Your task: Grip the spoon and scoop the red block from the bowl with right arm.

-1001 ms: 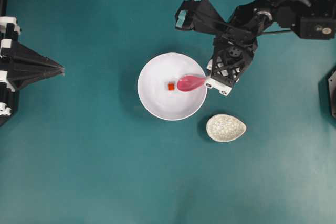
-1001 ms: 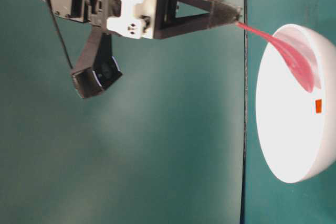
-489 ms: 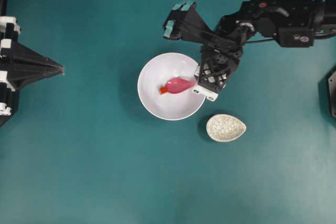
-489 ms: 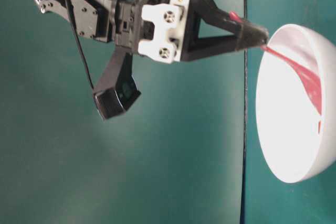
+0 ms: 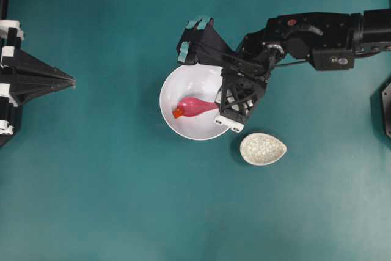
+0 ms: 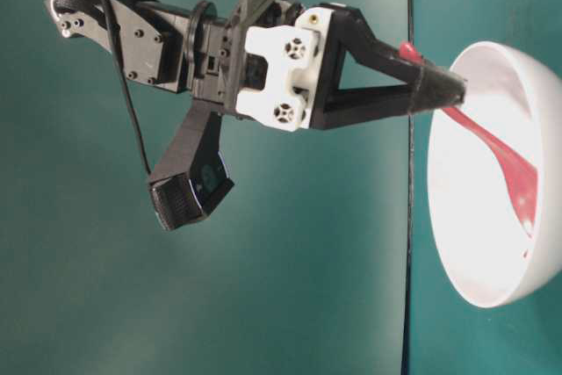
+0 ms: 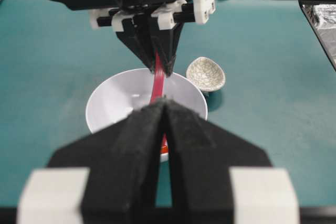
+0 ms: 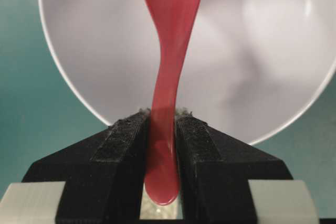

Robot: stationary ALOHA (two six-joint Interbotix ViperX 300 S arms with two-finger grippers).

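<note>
Two padded fingers [image 8: 123,140] of the right gripper [image 5: 220,103] clamp the handle of the pink spoon [image 5: 195,106]. Its scoop reaches down inside the white bowl [image 5: 201,77], tip touching the red block [image 5: 178,113] near the bowl's left wall. The left gripper [image 7: 164,111], jaws pressed together and empty, sits well apart. A speckled dish [image 5: 263,148] lies beside the bowl.

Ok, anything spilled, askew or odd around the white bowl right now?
Nothing spilled or damaged. One thing to watch: the tiny red-orange cube sits at the tip of the glossy pink spoon, against the near wall of the round white bowl, not in the scoop. The right gripper clamps the handle squarely.
</note>
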